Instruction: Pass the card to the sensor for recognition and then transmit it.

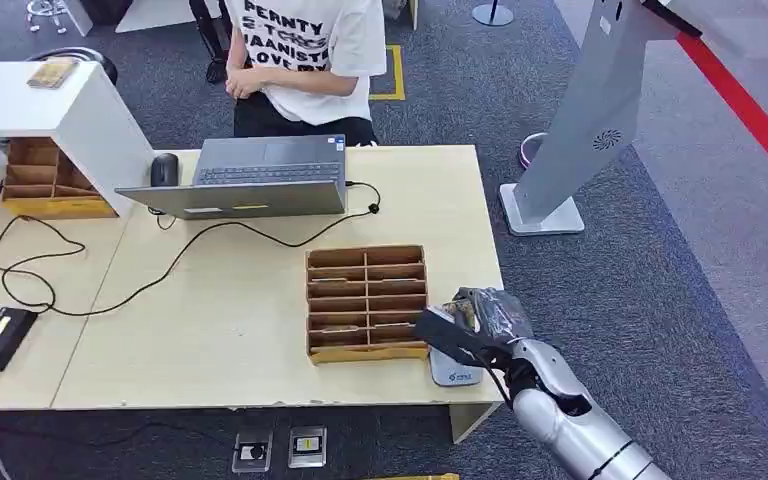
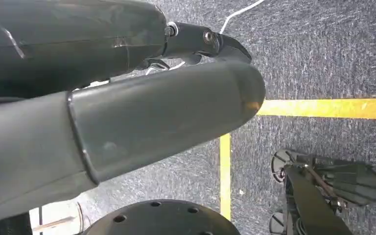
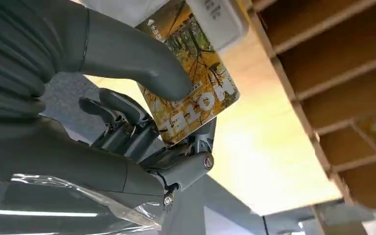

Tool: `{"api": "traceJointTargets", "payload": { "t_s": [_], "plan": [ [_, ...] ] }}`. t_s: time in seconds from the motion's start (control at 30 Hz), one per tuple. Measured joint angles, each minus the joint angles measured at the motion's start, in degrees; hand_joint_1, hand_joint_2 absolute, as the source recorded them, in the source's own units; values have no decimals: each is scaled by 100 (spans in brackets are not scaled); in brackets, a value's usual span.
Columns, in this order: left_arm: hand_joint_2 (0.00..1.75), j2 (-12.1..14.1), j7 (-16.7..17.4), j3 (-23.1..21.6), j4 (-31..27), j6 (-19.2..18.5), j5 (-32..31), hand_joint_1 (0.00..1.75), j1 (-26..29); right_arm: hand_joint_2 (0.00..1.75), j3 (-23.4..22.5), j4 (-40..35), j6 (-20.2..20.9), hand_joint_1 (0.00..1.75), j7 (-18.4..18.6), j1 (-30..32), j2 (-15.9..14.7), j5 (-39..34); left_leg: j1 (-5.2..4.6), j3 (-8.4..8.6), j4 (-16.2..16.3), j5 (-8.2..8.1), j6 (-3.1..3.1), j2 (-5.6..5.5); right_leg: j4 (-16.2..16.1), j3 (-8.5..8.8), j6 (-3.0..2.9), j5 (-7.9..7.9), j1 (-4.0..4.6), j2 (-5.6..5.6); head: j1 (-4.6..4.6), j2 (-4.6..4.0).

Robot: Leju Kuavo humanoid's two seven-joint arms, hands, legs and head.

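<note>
At the far left of the scene the left hand (image 2: pixel 127 122) hangs over dark carpet with yellow floor lines; its thick thumb and a dark finger lie close together, though it is released, not clenched. On the wooden table (image 1: pixel 240 330) a laptop (image 1: pixel 250 180) sits far from the robot, and a cardboard compartment tray (image 1: pixel 367 302) stands near the right edge. Just right of the tray, the right arm reaches in from below, wrist bent leftward. The right hand (image 1: pixel 480 322) grasps the card (image 3: pixel 196 83), a yellow autumn-print card pinched between thumb and fingers, directly over the pale sensor (image 1: pixel 455 370) at the table's near right corner.
</note>
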Motion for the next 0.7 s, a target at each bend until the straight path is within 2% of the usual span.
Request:
{"api": "traceJointTargets", "payload": {
  "t_s": [0.07, 0.17, 0.27, 0.7],
  "plan": [
    [0, 0, 0, 0, 0, 2, 6, 0, 0, 175, 13, 13, 26, 175, 0, -7, 0, -4, 0, 0, 0, 0, 0, 0, 0, 0, 0, 0, 0, 0, 0, 2],
    [0, -2, 2, 0, 0, 13, 33, 0, 0, 175, 120, 144, 371, 175, 46, -99, 7, -81, 0, 2, 0, 0, 0, 0, 0, 0, 0, 0, 0, 0, 0, 2],
    [0, -2, 2, 0, -2, 4, 6, 0, 1, 175, 131, 183, 472, 175, 105, -104, 7, -109, 0, 2, 0, 0, 0, 0, 0, 1, 0, 0, 0, 0, 0, 2],
    [0, -2, 0, -15, 0, -28, -33, 0, 1, 175, 159, 236, 655, 175, 260, -94, -17, -105, 0, 5, 0, 0, 0, 2, 0, 0, 0, 0, 0, 4, 0, 2]
  ]
}}
